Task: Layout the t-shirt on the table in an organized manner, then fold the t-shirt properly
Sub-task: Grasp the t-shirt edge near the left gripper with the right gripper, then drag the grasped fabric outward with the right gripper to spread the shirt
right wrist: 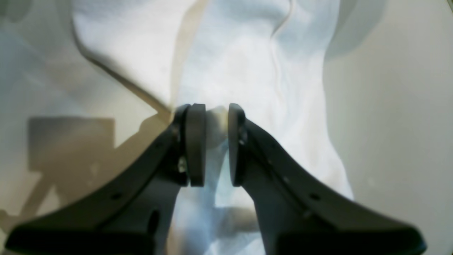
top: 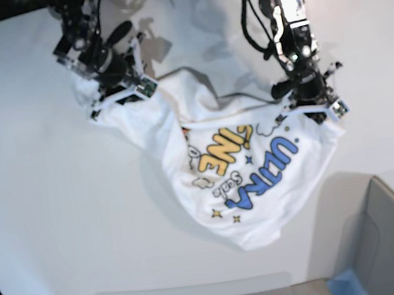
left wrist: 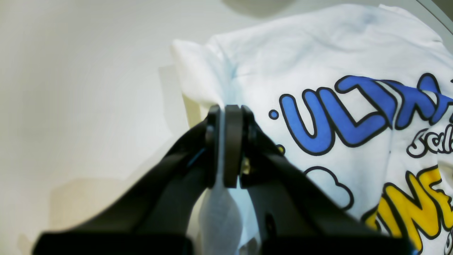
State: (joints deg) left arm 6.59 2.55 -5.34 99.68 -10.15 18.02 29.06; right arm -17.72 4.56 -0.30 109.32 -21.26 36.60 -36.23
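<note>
White table [top: 47, 207], curved far edge, bearing one white t-shirt [top: 251, 184] near its middle, blue-yellow lettering upward, crumpled; left fingers [left wrist: 226, 141] pinching a thin fold, right fingers [right wrist: 216, 141] part open at bunched cloth.

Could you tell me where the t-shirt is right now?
In the base view the t-shirt hangs mid-frame over the table, printed side up, the right pincer part open at it at upper left and the left pincer pinching it at upper right.
</note>
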